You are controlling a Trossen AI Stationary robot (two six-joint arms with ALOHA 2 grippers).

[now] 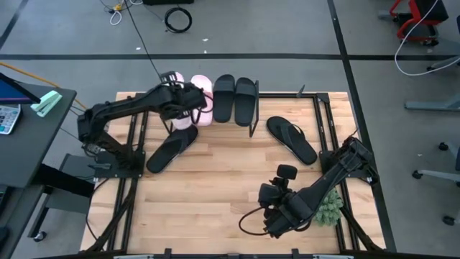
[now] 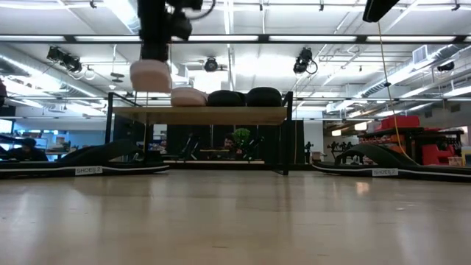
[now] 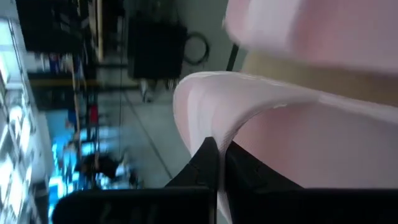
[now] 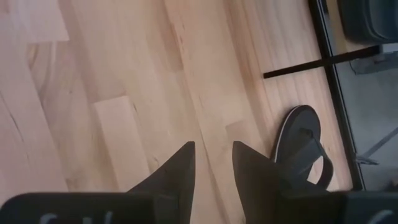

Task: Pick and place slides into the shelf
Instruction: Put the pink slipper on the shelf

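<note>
Tabletop (image 1: 215, 187) — pink slide (image 1: 183, 119) aloft

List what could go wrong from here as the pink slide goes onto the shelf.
The left tool pinches only the thin edge of the pink slide, so it may slip out. That slide hangs close beside the other pink slide on the shelf; lowering could knock it. Little free board remains at that end.

One pink slide (image 1: 181, 101) is hanging just above the shelf (image 2: 199, 115); another pink slide (image 1: 203, 100) and two black slides (image 1: 234, 98) are sitting on it, two flip-flops (image 1: 291, 139) lying before it.
</note>
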